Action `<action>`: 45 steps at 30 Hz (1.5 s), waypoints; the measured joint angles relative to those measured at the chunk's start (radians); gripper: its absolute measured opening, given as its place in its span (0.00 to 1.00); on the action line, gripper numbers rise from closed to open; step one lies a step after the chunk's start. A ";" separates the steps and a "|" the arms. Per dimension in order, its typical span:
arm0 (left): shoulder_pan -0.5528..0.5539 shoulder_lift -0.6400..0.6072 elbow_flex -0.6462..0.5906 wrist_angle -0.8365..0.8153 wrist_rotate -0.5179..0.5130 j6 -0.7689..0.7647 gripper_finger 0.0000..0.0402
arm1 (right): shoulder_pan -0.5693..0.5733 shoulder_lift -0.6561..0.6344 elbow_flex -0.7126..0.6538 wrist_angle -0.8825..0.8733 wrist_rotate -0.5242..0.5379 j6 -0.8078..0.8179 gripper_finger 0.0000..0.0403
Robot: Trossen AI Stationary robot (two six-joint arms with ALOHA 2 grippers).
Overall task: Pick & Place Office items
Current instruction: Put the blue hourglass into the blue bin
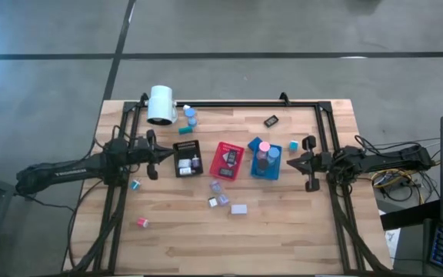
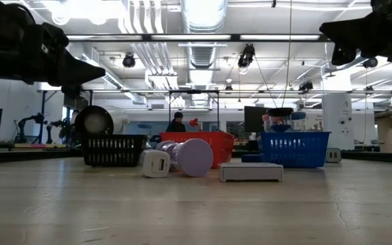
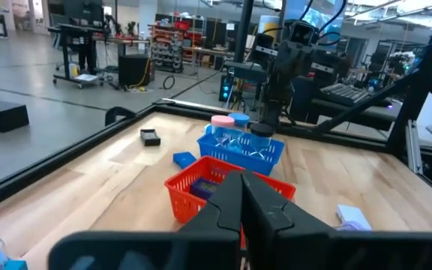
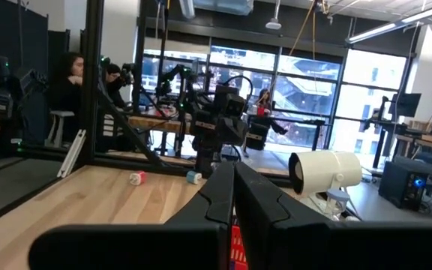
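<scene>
The office items lie loose on the wooden table: a grey block [image 1: 239, 208], small white and lavender pieces [image 1: 215, 186], a pink bit [image 1: 142, 222], teal bits [image 1: 135, 185] and a black piece [image 1: 271, 121]. More of them sit in the black tray [image 1: 184, 158], the red tray [image 1: 228, 160] and the blue tray [image 1: 266, 160], where pink and blue round caps [image 3: 227, 121] show. My left gripper [image 1: 154, 158] is shut and holds nothing, just left of the black tray and above the table. My right gripper [image 1: 291, 161] is shut and holds nothing, just right of the blue tray.
A big white cylinder [image 1: 161, 105] lies at the far left, with blue-capped pieces [image 1: 189, 114] beside it. A black frame [image 1: 229, 104] runs along the table's far edge and down both sides. People sit in the room beyond the table [image 4: 70, 82].
</scene>
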 joint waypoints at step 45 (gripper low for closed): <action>0.316 1.440 1.586 -1.391 -0.266 0.635 0.68 | 0.001 0.001 0.000 0.008 0.024 -0.010 0.02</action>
